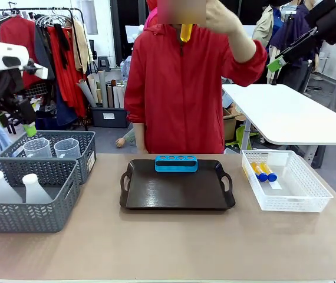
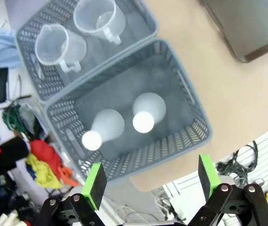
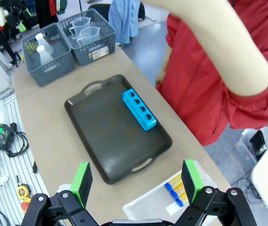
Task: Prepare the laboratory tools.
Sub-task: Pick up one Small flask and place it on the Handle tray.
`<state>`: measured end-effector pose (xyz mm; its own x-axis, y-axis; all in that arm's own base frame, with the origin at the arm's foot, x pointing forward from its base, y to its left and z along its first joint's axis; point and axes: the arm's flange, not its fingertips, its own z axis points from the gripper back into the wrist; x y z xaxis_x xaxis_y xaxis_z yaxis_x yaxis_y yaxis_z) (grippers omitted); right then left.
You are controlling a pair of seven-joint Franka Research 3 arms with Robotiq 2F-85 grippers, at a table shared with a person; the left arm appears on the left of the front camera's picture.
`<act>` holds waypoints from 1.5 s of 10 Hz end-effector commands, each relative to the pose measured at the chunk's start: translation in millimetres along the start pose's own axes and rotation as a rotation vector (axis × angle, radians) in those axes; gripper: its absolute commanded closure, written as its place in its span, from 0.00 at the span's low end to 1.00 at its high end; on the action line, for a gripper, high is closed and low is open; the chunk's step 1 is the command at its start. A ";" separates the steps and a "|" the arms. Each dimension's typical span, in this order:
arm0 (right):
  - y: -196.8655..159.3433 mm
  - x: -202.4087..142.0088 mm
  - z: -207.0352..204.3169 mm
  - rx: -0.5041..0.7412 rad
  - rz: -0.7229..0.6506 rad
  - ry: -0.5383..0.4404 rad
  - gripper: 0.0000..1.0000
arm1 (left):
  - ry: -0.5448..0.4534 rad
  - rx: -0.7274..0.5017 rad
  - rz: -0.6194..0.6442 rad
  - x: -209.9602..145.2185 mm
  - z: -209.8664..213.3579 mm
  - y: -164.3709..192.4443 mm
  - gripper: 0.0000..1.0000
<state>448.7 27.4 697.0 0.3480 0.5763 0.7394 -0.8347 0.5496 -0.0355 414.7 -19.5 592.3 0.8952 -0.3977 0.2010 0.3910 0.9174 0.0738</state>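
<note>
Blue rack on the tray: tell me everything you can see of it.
The blue rack is a bright, plastic-looking oblong block with rounded ends. Four round holes run in a row along its top, and all are empty. It sits level on the dark tray, lengthwise along the tray's far rim on the person's side, roughly midway between the tray's two handles. Nothing besides the tray touches it.
</note>
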 end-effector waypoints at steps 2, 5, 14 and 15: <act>-0.1 -0.2 -0.1 0.009 0.005 -0.009 0.00 | 0.034 -0.030 0.166 -27.0 -43.3 4.9 0.00; -0.1 -0.2 -0.1 0.009 0.005 -0.009 0.00 | 0.055 -0.026 0.257 -43.7 -98.9 13.6 0.00; -0.1 -0.2 -0.1 0.009 0.005 -0.009 0.00 | 0.048 -0.032 0.316 -15.3 -168.8 21.2 0.00; -0.1 -0.2 -0.1 0.009 0.005 -0.009 0.00 | 0.052 -0.038 0.318 -14.1 -169.7 23.3 0.00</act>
<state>448.7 27.3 696.7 0.3486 0.5764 0.7391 -0.8345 0.5498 -0.0352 442.8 4.4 425.0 0.9817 -0.1207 0.1474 0.1230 0.9924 -0.0062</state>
